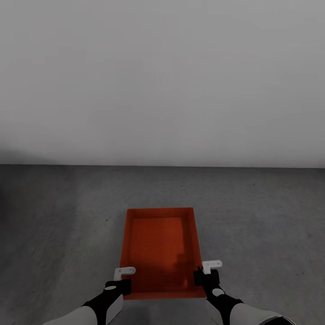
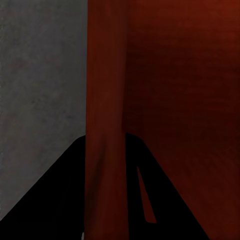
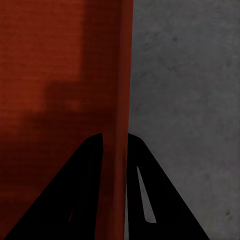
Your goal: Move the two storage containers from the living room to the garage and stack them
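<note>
1. Looking down from the head view, one orange-red storage container (image 1: 161,251) sits in front of the robot over the dark grey concrete floor (image 1: 58,216), open top up, long walls running away from the robot toward the white wall (image 1: 162,81).
2. Left end effector (image 1: 118,286) is on the container's left long wall near the near corner; in the left wrist view its dark fingers (image 2: 55,200) straddle that wall, one outside and one inside, clamped on the rim.
3. Right end effector (image 1: 201,276) mirrors it on the right long wall; the right wrist view shows its fingers (image 3: 80,190) pressed to either face of the thin wall, gripping it.
4. Whether the container's base touches the floor or hangs just above it, I cannot tell.
5. Edges: the far rim lies well short of the line where wall meets floor; the near rim is just ahead of the wrists.
6. Open grey concrete spreads wide on both sides of the container and ahead of it up to the wall.
</note>
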Available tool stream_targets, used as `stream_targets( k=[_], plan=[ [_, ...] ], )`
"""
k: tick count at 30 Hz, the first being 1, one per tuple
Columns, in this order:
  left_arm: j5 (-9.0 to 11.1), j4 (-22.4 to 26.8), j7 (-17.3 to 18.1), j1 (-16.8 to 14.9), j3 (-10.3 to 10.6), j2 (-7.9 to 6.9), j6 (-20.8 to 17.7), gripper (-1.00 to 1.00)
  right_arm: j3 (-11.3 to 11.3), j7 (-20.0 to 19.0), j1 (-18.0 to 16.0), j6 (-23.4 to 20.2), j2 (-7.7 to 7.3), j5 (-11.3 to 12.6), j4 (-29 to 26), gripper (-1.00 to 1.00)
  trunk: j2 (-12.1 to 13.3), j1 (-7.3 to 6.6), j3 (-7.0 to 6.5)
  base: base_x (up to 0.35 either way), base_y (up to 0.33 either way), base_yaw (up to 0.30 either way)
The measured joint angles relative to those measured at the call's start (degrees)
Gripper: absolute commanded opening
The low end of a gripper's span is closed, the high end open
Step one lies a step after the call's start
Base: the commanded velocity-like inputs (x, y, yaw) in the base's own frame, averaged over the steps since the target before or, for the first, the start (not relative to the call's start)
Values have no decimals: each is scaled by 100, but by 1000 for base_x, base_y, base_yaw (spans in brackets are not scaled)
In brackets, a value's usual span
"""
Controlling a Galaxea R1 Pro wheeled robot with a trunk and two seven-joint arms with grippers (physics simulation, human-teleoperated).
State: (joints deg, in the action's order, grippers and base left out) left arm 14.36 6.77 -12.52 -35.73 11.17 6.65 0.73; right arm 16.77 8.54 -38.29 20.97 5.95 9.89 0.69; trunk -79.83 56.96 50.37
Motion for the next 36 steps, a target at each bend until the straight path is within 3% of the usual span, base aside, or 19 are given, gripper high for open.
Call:
stream_targets(
  k=[5, 12, 36],
  plan=[
    [1, 0, 0, 0, 2, 0, 7, -100, 2, 0, 0, 7, 0, 1, 0, -100, 0, 0, 0, 0, 0, 0],
    [1, 0, 0, 0, 3, 0, 5, -100, 3, 0, 0, 7, 0, 5, 1, -100, -279, 153, 125, 0, 0, 0],
    [1, 0, 0, 0, 2, 0, 5, -100, 3, 0, 0, 7, 0, 5, 1, -100, -360, 197, 161, 0, 0, 0]
  ],
)
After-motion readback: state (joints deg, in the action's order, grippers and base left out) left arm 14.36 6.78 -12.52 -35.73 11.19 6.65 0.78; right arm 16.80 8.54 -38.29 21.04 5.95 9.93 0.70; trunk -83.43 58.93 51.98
